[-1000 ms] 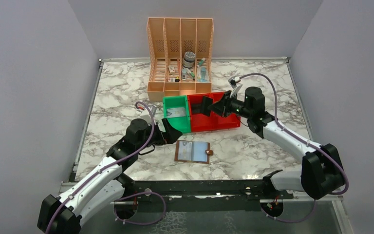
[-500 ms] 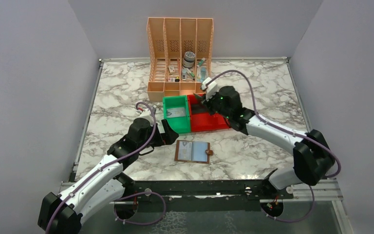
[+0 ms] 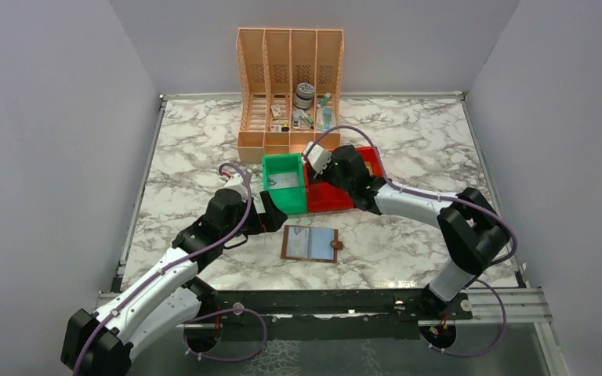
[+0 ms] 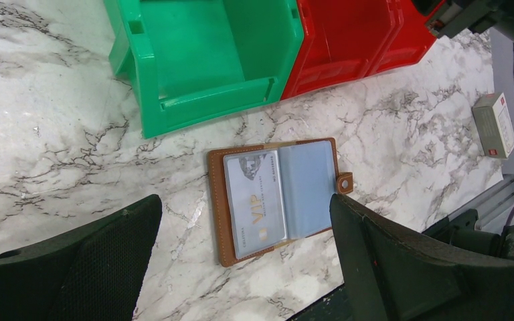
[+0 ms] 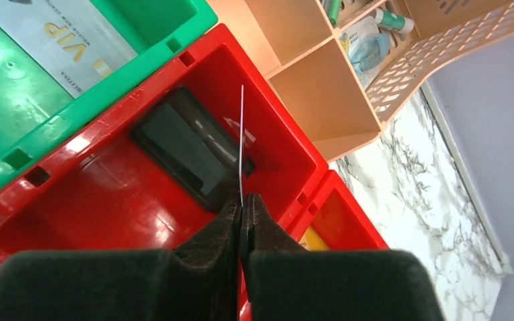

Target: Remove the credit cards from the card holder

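The brown card holder lies open on the marble, and in the top view the card holder is near the front edge. A grey VIP credit card sits in its left sleeve, and a pale blue sleeve is on its right. My left gripper hovers open beside the holder, touching nothing. My right gripper is shut on a thin credit card, seen edge-on, above the red bin. Another VIP credit card lies in the green bin.
A black flat object lies in the red bin, which touches the green bin. The peach file organiser stands behind them with small items inside. A small white box lies right of the holder.
My right arm has swung left over the red bin toward the green bin, still pinching the card. The left arm and the card holder have not moved.
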`<state>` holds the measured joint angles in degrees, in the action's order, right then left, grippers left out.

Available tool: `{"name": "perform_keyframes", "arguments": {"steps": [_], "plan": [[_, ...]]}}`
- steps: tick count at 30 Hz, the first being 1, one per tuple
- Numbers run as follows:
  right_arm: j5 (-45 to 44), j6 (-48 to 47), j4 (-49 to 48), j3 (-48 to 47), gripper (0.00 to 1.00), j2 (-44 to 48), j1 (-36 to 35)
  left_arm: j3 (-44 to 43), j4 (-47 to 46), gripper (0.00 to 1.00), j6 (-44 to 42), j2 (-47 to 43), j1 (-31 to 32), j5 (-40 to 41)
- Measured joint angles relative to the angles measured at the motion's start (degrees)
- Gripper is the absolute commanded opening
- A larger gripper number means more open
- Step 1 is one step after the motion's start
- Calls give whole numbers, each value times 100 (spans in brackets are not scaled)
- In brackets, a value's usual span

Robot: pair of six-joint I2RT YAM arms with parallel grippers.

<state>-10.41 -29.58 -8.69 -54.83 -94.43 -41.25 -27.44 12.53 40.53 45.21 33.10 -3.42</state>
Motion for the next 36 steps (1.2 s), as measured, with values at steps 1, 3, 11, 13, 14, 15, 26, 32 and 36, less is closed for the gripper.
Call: {"name": "perform_keyframes", "arguments": {"steps": [1,3,11,13,14,15,26,32,36], "plan": [[-35,-92,-35,-28,1,-83,0,0,0,99,0,0,0,0],[-70,-267,-59,-122,1,-262,0,0,0,99,0,0,0,0],[-136,-857,-120,-522,1,-874,0,2,0,99,4,-7,0,4],[-114,-957,-111,-634,1,-999,0,0,0,99,4,-13,0,7],[-81,-990,-85,-688,1,-1051,2,2,0,99,4,-17,0,7],[-57,-1023,-74,-717,1,-1086,2,0,0,99,4,-20,0,7],[116,-1224,361,-1016,7,-1499,0,0,0,99,4,-26,0,11],[238,-1198,726,-1250,22,-1593,0,0,0,99,2,-17,0,9],[400,-1141,916,-1325,29,-1606,0,0,0,99,2,-7,0,9]]}}
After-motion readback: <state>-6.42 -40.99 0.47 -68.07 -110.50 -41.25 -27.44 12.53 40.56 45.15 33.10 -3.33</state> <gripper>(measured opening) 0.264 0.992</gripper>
